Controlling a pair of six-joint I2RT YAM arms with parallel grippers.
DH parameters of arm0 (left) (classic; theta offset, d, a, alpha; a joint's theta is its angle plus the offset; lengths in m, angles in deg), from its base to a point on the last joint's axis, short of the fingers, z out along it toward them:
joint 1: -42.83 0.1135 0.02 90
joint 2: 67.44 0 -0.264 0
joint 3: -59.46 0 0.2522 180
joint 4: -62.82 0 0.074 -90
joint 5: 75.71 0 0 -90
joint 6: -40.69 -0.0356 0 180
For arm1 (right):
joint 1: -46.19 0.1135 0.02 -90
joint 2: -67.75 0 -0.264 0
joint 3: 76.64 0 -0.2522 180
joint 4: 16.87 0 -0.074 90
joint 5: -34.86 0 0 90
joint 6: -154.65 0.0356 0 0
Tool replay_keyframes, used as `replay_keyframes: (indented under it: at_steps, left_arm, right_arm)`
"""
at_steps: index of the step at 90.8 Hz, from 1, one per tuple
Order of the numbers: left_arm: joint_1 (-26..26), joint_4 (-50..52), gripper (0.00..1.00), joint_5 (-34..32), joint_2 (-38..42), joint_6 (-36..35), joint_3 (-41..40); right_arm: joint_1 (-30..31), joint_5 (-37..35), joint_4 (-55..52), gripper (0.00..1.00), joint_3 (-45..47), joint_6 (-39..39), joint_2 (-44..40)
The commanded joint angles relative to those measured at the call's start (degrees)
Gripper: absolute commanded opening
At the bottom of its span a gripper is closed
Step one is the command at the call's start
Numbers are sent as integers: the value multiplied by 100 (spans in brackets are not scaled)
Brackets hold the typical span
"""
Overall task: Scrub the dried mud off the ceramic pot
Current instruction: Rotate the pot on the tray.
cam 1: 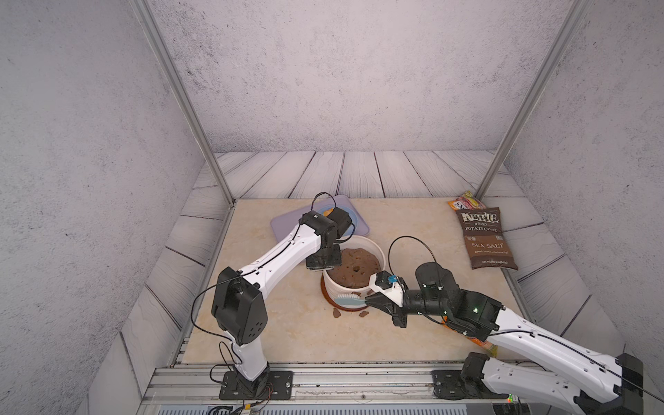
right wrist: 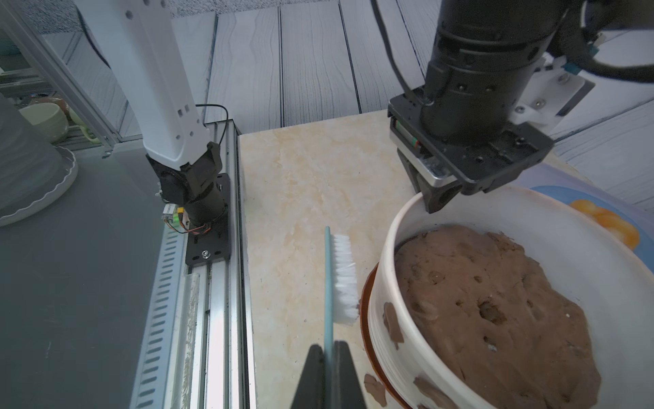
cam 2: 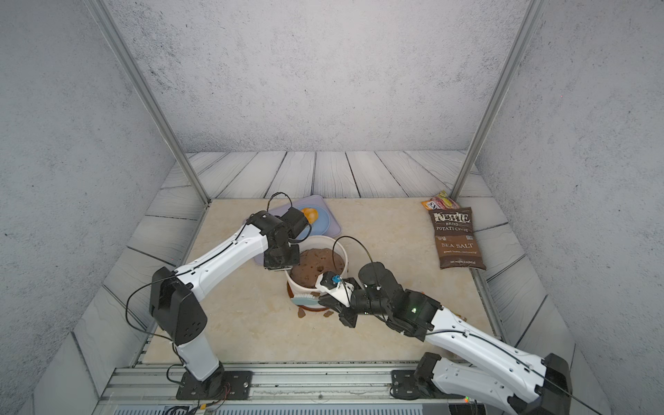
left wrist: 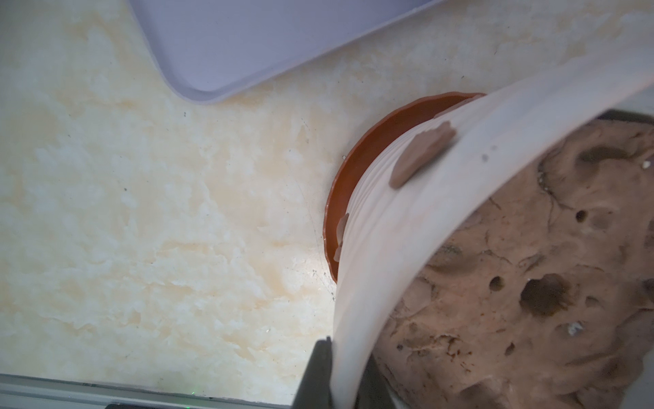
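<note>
The cream ribbed ceramic pot [cam 1: 346, 289] [cam 2: 304, 287] stands on a rust-brown saucer [left wrist: 354, 170] at mid-table, filled with a brown soil mound [cam 1: 357, 267]. Dried mud patches cling to its wall [left wrist: 421, 152] [right wrist: 393, 324], and loose flakes [cam 1: 336, 312] [cam 2: 327, 313] lie on the table in front. My left gripper [left wrist: 348, 354] [cam 1: 323, 267] is shut on the pot's rim, one finger outside and one inside. My right gripper [right wrist: 328, 348] [cam 1: 372, 301] is shut on the teal handle of a white-bristled brush [right wrist: 341, 279] [cam 1: 350, 301]. The bristles face the pot's near wall, by the saucer's edge.
A lavender tray [cam 1: 284, 222] with a blue plate and an orange item [cam 2: 310, 215] sits behind the pot. A Kettle chips bag [cam 1: 485, 237] and a snack packet [cam 1: 467, 201] lie at the back right. An orange packet [cam 1: 481, 341] lies under the right arm.
</note>
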Motion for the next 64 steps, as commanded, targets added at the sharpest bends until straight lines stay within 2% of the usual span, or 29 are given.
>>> replay_keyframes:
  at_steps: [1, 19, 39, 64]
  left_arm:
    - [9, -119, 4, -229, -116, -494, -52]
    - [9, -201, 4, -161, -77, -613, -126]
    - [17, -331, 4, -124, -26, -708, -249]
    - [27, -432, 4, -56, -29, -790, -303]
  right_arm:
    - [10, -497, -284, 0, -199, -202, 303]
    - [-38, -744, -290, 0, -114, -227, 479]
    - [-238, -1103, -422, 0, 204, -128, 194]
    - [-315, -887, -675, 0, 441, -18, -25]
